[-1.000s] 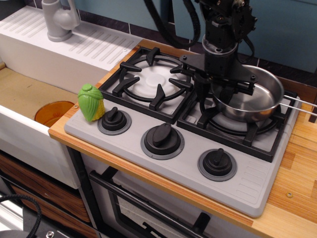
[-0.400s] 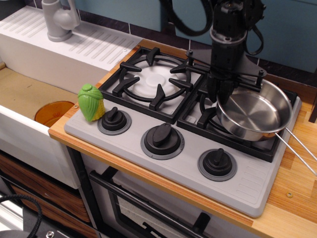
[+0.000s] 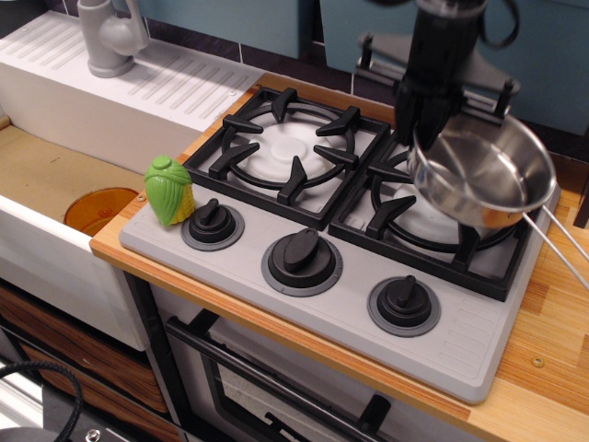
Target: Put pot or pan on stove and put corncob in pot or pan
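While the pan (image 3: 480,175) sat low on the right grate a second ago, it's now lifted clear and hanging tilted above the right burner, with its open side tipped toward the camera and its thin wire handle (image 3: 560,239) sticking out over the wooden worktop (image 3: 552,304) on the right. So it's gone up and a bit to the right, not down. The hand (image 3: 433,115) has risen with it and looks clenched on the pan's left rim, since the pan stays up at that angle with nothing under it, though the actual fingertips are hidden behind the rim and blurred.

What that means, as a guess: the pan isn't placed yet. It looks like a reposition, maybe to centre it on the burner or swing the handle somewhere less awkward, and it needs to come back down flat on the stove (image 3: 368,276) before anything else counts.

Meanwhile the corncob (image 3: 169,190) hasn't budged. It's upright on the stove's front left corner, just beside the left knob (image 3: 213,221), well apart from the pan. That half of the job is untouched. The left burner (image 3: 285,147) is bare, and the sink (image 3: 55,184) with the grey tap (image 3: 109,37) off to the left plays no part.
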Tool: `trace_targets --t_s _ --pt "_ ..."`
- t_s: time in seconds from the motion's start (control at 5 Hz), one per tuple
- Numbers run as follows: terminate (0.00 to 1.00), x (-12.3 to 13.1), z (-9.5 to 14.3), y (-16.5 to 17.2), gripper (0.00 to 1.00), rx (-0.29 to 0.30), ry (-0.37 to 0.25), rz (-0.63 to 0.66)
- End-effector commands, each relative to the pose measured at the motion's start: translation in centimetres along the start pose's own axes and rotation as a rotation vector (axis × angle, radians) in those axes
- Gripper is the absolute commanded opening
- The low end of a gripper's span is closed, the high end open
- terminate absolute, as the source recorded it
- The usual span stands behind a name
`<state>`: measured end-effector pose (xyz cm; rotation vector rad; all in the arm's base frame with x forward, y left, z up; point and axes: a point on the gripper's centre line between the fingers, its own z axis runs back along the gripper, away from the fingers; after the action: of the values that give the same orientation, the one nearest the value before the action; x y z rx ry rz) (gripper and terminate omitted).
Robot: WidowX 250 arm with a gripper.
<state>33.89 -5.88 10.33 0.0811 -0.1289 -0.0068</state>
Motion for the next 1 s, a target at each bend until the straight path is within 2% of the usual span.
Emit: trace_targets --t_s 0.0,0.6,0.8 --pt "0.00 2.3 4.0 4.3 0.00 0.009 -0.088 -0.066" --pt "0.00 4.4 3.0 11.6 0.00 0.016 -0.107 -0.173" --pt "0.00 4.8 3.0 13.5 0.00 0.014 -0.097 -0.194"
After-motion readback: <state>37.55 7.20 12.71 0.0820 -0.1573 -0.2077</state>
